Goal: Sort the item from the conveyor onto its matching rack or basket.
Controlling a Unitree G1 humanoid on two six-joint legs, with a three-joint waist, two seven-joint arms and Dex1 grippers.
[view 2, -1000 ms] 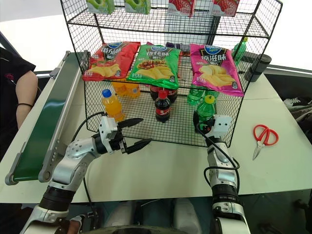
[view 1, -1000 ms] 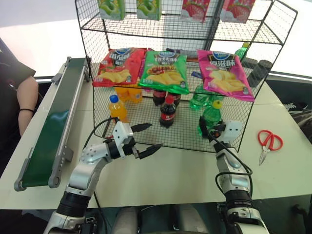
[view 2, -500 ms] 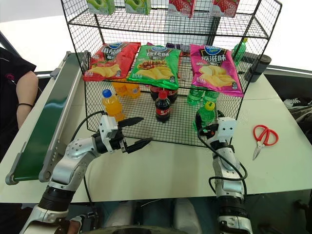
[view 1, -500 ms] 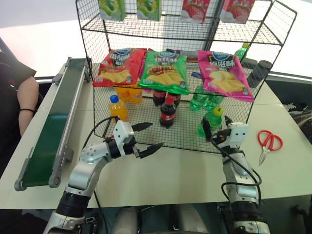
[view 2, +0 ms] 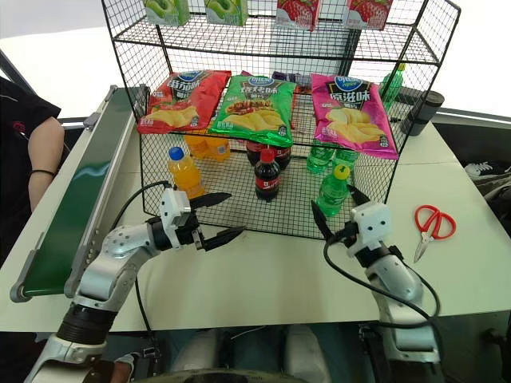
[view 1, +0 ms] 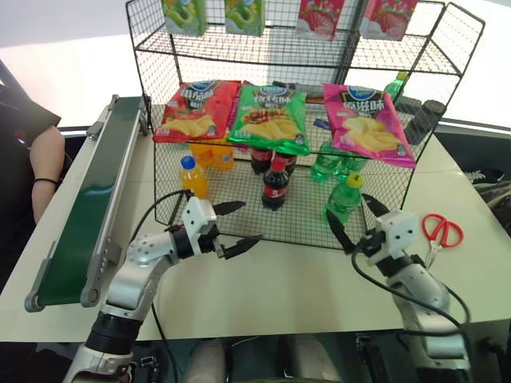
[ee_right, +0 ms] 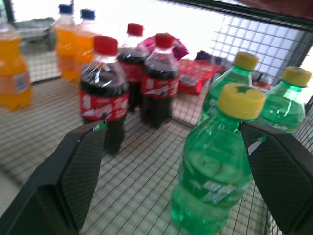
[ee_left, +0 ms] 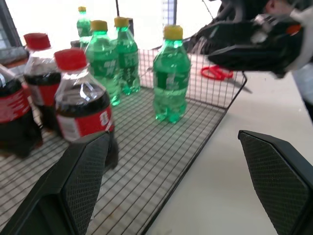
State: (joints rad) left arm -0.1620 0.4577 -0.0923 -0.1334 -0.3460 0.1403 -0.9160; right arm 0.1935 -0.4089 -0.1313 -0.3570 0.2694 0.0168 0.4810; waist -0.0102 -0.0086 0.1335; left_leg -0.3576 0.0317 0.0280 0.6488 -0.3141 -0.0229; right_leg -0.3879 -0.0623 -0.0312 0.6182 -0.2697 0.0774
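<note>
right gripper (view 2: 334, 209): fingers spread wide, holding nothing; it hangs over the table just in front of the rack's open lower tier, fingertips aimed at the green bottle but apart from it.
left gripper (view 2: 214, 216): also spread wide and empty, held level over the table at the rack's front edge, roughly 9 o'clock of the right gripper; touching nothing.
green bottle (view 2: 333, 191): the task's item, clear green with a yellow cap, upright on the rack's bottom mesh near the front right corner, at about 12 o'clock of the right gripper.
why there: judged from its place, it stands in front of the other green bottles (view 1: 329, 162), which sit at its 12 o'clock deeper in the rack, so like goes with like; the open jaws just before it suggest it is set down and released.
cola bottles (view 2: 267, 175): red caps, mid-tier, at about 9 o'clock of the item.
orange bottles (view 2: 184, 171): blue caps, farther toward 9 o'clock, left end of the tier.
rack (view 2: 236, 32): black wire, crisp packets hanging above the bottle tier.
conveyor (view 2: 70, 204): dark-green belt along the table's left edge, well apart from the item.
scissors (view 2: 432, 226): red-handled, on the table at 3 o'clock of the right gripper.
task state: placement looks done.
</note>
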